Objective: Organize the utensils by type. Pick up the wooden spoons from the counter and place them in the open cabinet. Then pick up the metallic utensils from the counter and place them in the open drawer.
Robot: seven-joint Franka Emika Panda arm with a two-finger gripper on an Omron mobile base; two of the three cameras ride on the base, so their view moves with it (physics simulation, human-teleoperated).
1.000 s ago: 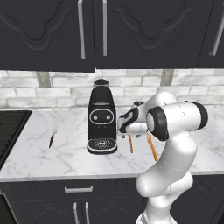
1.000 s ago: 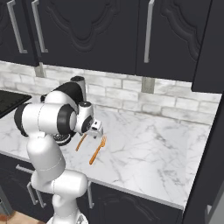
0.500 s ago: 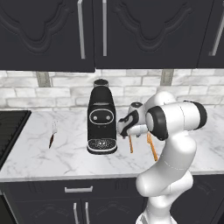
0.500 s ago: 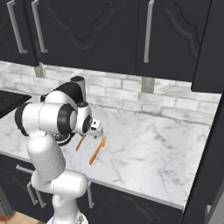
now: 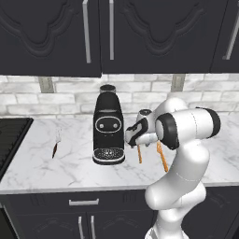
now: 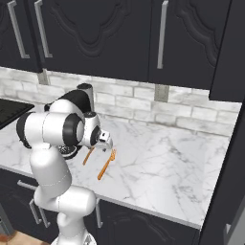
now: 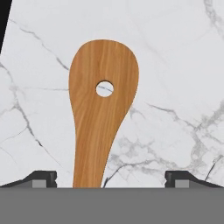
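Note:
A wooden spoon (image 7: 103,100) with a broad bowl and a small hole lies flat on the white marble counter (image 7: 175,65). My gripper (image 7: 111,178) hovers open just above it, and the handle runs down between the fingertips (image 7: 41,177). From the base, the gripper (image 5: 135,135) (image 6: 103,142) hangs over this spoon (image 5: 139,154) (image 6: 88,155). A slim orange fork (image 5: 162,156) (image 6: 107,164) lies just to its right. A small silver fork with a dark handle (image 5: 55,148) rests far to the left. The open cabinet and open drawer are out of view.
A black coffee machine (image 5: 108,126) (image 6: 85,91) stands on the counter (image 5: 28,163) just left of the gripper. A dark cooktop (image 5: 9,140) sits at the far left. Shut dark wall cabinets (image 5: 154,32) hang overhead. Bare marble (image 6: 167,162) stretches to the right.
The hand has sunk slightly toward the counter over the wooden spoon. The jaws stay wide and the utensils have not moved.

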